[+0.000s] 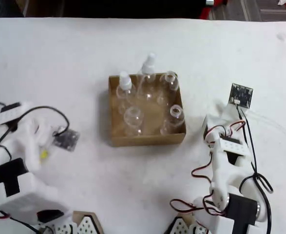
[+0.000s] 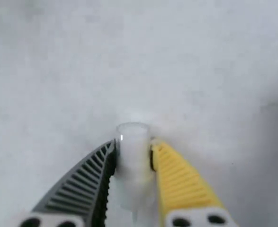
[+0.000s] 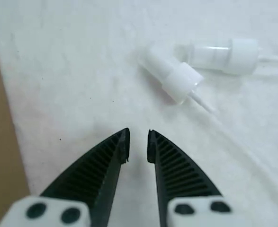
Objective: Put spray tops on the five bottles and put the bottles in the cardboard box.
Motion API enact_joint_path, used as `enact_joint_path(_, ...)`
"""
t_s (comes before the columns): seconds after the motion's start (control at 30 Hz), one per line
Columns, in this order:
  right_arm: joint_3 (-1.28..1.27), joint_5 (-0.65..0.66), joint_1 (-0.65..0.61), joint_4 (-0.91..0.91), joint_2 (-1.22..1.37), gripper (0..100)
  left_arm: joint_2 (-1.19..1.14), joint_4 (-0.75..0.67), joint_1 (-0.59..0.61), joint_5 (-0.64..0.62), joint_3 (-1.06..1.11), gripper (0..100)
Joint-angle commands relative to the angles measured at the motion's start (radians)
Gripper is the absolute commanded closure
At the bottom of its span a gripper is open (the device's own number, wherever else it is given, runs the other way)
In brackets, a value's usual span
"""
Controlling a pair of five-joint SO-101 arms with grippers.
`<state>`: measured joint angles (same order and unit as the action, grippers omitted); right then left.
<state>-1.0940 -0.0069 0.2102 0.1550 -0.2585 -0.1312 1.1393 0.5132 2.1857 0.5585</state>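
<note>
One white worktop (image 1: 84,48) is spread beneath everything. Two arms are placed at its near side, well apart: the left arm (image 1: 16,161) and the right arm (image 1: 228,165). Between them, in the middle of the worktop, the cardboard box (image 1: 147,139) is set with its top open.

Five clear bottles are stood upright inside the box. Two in the back row are capped with white spray tops: the corner bottle (image 1: 125,87) on the left arm's side and the middle bottle (image 1: 146,73). The other three are left with bare necks: the third back bottle (image 1: 169,83) and the two front bottles (image 1: 132,118) (image 1: 174,117).

Two loose spray tops, a nearer one (image 3: 174,75) and a farther one (image 3: 224,54), are laid on their sides on the worktop just ahead of the right fingers (image 3: 101,170). These two tops are close together, and a thin dip tube is seen on each. The right fingers are held slightly parted over bare worktop, with nothing between them.

A held spray top (image 2: 133,142) is clamped between the left fingers (image 2: 176,179), one grey and one yellow, above the worktop.
</note>
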Motion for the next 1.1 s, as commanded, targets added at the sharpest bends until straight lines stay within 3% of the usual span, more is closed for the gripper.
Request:
enact_joint_path(0.0, 0.008, 0.006, 0.010, -0.021, -0.039, 95.0, 0.048, 0.186, -0.133, -0.118, -0.129, 97)
enact_joint_path(0.13, 0.008, 0.006, 0.012, -0.021, -0.039, 95.0, 0.127, 0.391, -0.232, -0.226, -0.242, 97)
enact_joint_path(0.27, 0.008, 0.006, 0.012, -0.019, -0.039, 95.0, 0.219, 0.489, -0.351, -0.463, -0.331, 97)
enact_joint_path(0.57, 0.006, 0.006, 0.012, -0.016, -0.039, 95.0, 0.478, 0.494, -0.541, -1.217, -0.574, 97)
enact_joint_path(0.9, 0.005, 0.006, 0.010, -0.015, -0.039, 95.0, 0.722, 0.359, -0.567, -1.958, -0.704, 97)
enact_joint_path(1.0, 0.005, 0.006, 0.010, -0.015, -0.039, 95.0, 0.777, 0.348, -0.568, -2.108, -0.710, 97)
enact_joint_path(1.07, 0.005, 0.006, 0.010, -0.015, -0.038, 95.0, 0.823, 0.348, -0.581, -2.110, -0.710, 97)
